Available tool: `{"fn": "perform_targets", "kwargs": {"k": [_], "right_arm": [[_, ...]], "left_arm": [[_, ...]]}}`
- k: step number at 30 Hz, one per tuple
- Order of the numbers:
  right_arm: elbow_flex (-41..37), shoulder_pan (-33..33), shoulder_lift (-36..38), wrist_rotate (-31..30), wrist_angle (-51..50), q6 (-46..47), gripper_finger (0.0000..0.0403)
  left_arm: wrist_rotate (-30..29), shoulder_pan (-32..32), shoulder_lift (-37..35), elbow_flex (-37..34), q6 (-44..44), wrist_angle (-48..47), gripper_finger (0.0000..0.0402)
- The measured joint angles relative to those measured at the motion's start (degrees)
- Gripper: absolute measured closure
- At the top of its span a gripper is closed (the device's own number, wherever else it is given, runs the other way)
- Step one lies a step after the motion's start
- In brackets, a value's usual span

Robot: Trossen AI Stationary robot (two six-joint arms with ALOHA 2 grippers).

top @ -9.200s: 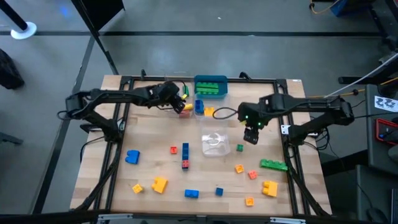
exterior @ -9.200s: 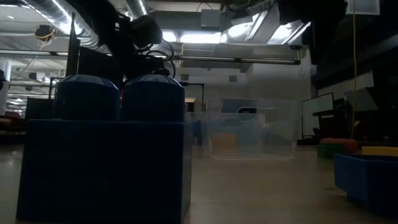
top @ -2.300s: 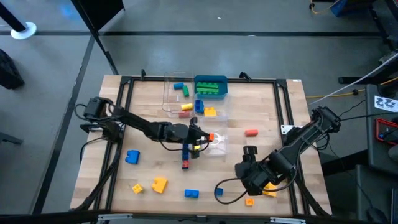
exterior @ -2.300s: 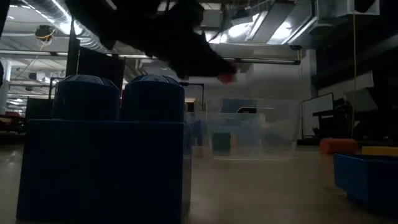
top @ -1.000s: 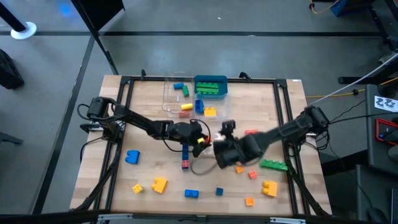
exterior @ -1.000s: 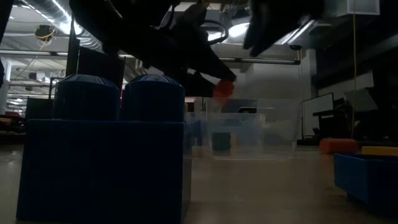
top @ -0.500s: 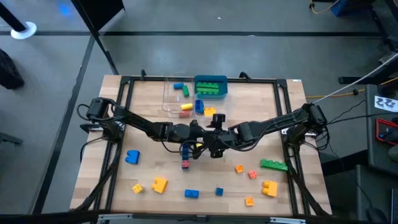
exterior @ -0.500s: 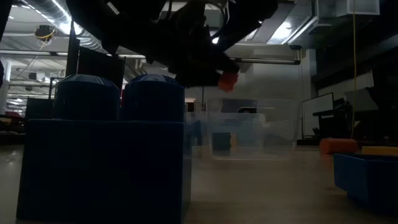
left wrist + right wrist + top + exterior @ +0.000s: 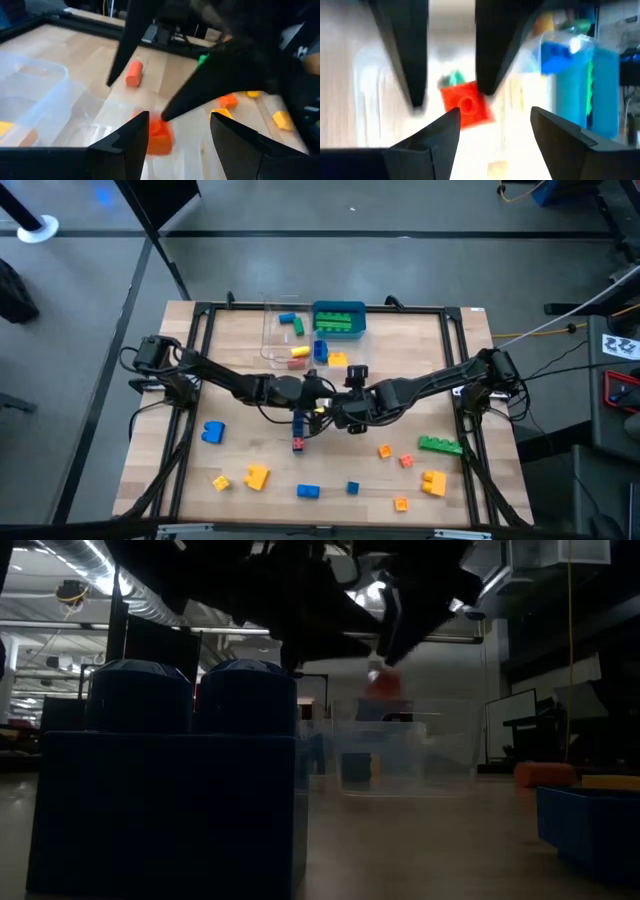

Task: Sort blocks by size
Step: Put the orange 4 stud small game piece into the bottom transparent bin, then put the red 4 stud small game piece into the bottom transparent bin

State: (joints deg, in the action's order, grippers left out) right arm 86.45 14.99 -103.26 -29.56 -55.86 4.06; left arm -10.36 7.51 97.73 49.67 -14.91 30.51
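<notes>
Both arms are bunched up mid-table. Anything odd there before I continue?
Yes. The left end effector and right end effector sit almost tip to tip, both open, with one red block between them above the clear tub. Neither visibly clamps it; it may be dropping.

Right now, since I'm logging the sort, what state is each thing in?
Red block: off the table, between the two claws.
Left claw: at the block, grip unclear.
Right claw: open, beside the block.
Back tub: upright, holding several blocks.
Green bar: flat on the table, unsorted.
</notes>
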Motion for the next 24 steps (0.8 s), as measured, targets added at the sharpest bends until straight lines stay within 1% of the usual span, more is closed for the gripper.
{"fn": "perform_targets", "kwargs": {"k": [2, 7, 10, 12, 20, 24], "right_arm": [[-0.01, 0.01, -0.14, 0.72, -0.42, 0.02, 0.0162], [0.0, 0.02, -0.09, 0.71, -5.15, 1.29, 0.0162], [0.02, 0.16, -0.09, 3.22, -6.71, 2.05, 0.0162], [0.02, 0.82, 0.11, 4.63, -7.86, 2.05, 0.0162], [0.11, 5.64, 1.45, 5.01, -10.26, 2.27, 0.0162], [0.13, 8.27, 1.63, 5.53, -11.57, 4.33, 0.0162]], "left_arm": [[0.01, 0.0, -0.2, 0.13, 0.12, 0.46, 0.0205], [0.04, -0.04, -0.01, 0.04, -0.58, -1.66, 0.0205], [0.75, 0.38, -0.58, 0.04, -1.77, -4.54, 0.0205], [1.27, 0.97, -1.72, 0.04, -1.04, -7.32, 0.0205], [1.41, 5.47, -8.81, 0.04, -1.12, -17.64, 0.0218], [1.43, 8.55, -10.9, 0.04, -2.22, -22.3, 0.0224]]}}
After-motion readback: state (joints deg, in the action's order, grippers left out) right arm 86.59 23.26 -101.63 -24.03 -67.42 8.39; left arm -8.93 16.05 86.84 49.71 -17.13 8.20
